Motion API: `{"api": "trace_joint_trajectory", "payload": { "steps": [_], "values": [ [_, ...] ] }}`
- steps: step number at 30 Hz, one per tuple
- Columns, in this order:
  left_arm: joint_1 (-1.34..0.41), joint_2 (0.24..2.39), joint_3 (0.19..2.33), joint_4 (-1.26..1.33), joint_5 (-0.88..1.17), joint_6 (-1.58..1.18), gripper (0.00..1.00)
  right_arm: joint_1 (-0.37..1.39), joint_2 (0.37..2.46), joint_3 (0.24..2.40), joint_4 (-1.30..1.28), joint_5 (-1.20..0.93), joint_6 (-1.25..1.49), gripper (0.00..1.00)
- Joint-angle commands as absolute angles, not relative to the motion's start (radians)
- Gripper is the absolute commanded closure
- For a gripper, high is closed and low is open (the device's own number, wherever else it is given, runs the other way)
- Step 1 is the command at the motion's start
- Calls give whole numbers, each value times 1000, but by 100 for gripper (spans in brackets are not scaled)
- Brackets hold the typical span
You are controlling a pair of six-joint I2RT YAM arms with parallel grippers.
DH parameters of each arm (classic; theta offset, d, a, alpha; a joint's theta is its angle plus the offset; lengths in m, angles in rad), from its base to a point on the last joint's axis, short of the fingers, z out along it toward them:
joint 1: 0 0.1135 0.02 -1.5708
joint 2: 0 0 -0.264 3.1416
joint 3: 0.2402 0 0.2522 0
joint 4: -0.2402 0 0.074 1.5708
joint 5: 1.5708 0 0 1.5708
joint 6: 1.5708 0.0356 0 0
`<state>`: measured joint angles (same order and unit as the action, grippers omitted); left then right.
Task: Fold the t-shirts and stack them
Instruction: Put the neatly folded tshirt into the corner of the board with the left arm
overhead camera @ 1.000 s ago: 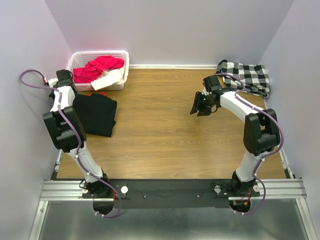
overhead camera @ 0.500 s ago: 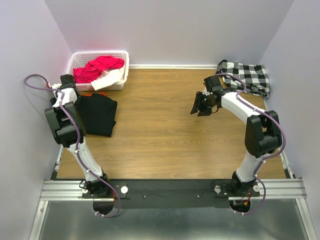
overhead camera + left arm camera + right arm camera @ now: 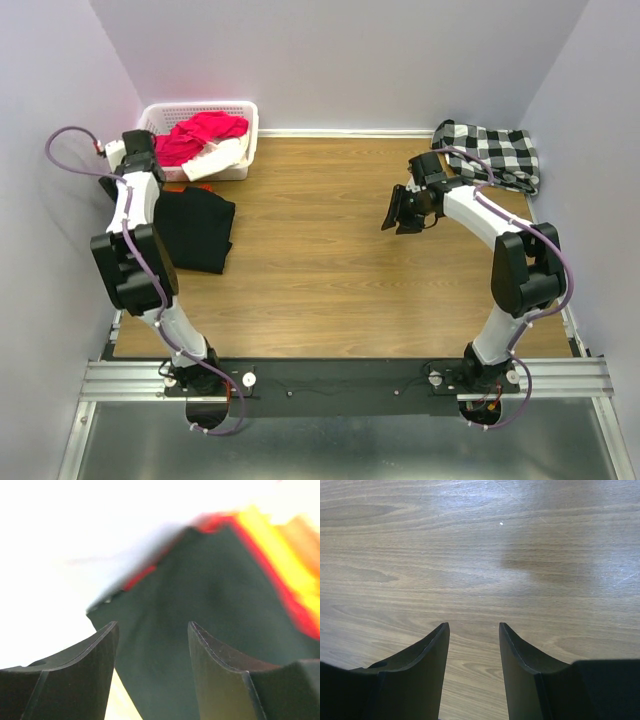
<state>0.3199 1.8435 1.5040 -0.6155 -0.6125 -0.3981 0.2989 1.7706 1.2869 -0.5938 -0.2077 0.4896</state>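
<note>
Along the table's (image 3: 320, 290) left edge, toward the far-left corner, the black t-shirt (image 3: 195, 232) lies folded into a rough rectangle. Its far edge comes just in front of a white basket (image 3: 210, 105) that sits in that corner. The left gripper (image 3: 152, 626) hangs over the far-left part of the shirt, close to the basket. Its fingers (image 3: 75, 680) stand spread with nothing between them. In the wrist view the dark cloth shows blurred below and beyond the tips, bordered by a red and orange strip (image 3: 292, 592) that I cannot make out. Whether the tips touch the cloth I cannot tell.

In the basket a red t-shirt (image 3: 200, 132) lies crumpled in a heap, with a white cloth (image 3: 218, 160) against its near-right side.

Further right, past the table's middle, the right gripper (image 3: 473, 626) hovers over bare wood. Its fingers are parted and grasp nothing, well apart from both shirts.

In the far-right corner lies a black-and-white checked cloth (image 3: 495, 155), reaching to the right edge.
</note>
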Motion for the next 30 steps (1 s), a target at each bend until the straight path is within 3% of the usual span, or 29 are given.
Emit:
{"api": "trace_joint_trajectory", "payload": {
  "steps": [1, 9, 18, 24, 30],
  "values": [
    [206, 1730, 1489, -635, -597, -429, 34, 295, 1747, 1282, -603, -224, 492, 47],
    [3, 1608, 1525, -712, -560, -468, 34, 295, 1723, 1266, -603, -204, 483, 47],
    [-167, 1493, 1447, -494, -206, -342, 34, 295, 1643, 1255, -597, -65, 448, 47],
    [-248, 1500, 1393, -394, -60, -273, 30, 295, 1562, 1218, -571, 87, 410, 46],
    [-351, 1571, 1387, -357, -38, -247, 26, 293, 1502, 1154, -520, 159, 432, 47]
  ]
}}
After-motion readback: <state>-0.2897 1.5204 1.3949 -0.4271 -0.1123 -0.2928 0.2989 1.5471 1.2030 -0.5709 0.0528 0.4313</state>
